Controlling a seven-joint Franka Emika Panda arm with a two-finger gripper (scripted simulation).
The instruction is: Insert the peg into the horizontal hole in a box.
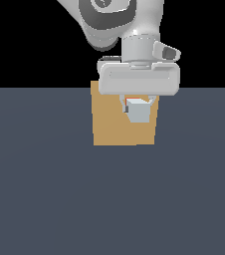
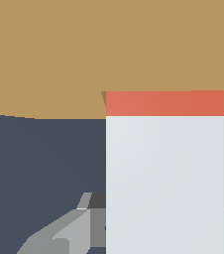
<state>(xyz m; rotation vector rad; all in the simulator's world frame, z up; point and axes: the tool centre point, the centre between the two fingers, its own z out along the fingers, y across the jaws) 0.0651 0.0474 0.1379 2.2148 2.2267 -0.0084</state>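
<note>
Exterior view: the claw (image 1: pixel 137 105) is clamped on the peg (image 1: pixel 138 110), held in front of the tan box (image 1: pixel 109 124) on the dark bench (image 1: pixel 112 199). Wrist view: the peg's (image 2: pixel 167 183) orange-red end meets the box (image 2: pixel 84 49). No writing is visible.

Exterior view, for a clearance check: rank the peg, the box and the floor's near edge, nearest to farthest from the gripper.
1. The peg: held in the gripper, its pale end facing the camera.
2. The box: right behind the peg, the orange end at its face.
3. The floor's near edge: at the picture's bottom, well clear of the gripper.
</note>
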